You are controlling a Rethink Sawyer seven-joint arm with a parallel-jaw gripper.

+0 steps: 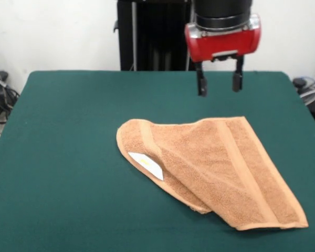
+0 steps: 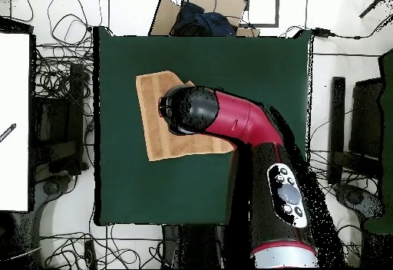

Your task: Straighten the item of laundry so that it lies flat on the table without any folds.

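The tan-orange towel lies folded over on the dark green table, with a curved fold at its left end and a small white tag on top. Woven border bands run along its right side. My gripper hangs high above the towel, open and empty, not touching it. In the overhead view the towel shows at the table's upper left, partly hidden under my arm; the gripper itself is mostly hidden there.
The green table stretches wide around the towel on all sides. Cables, boxes and equipment lie on the floor around the table. The robot's pedestal stands at the far edge.
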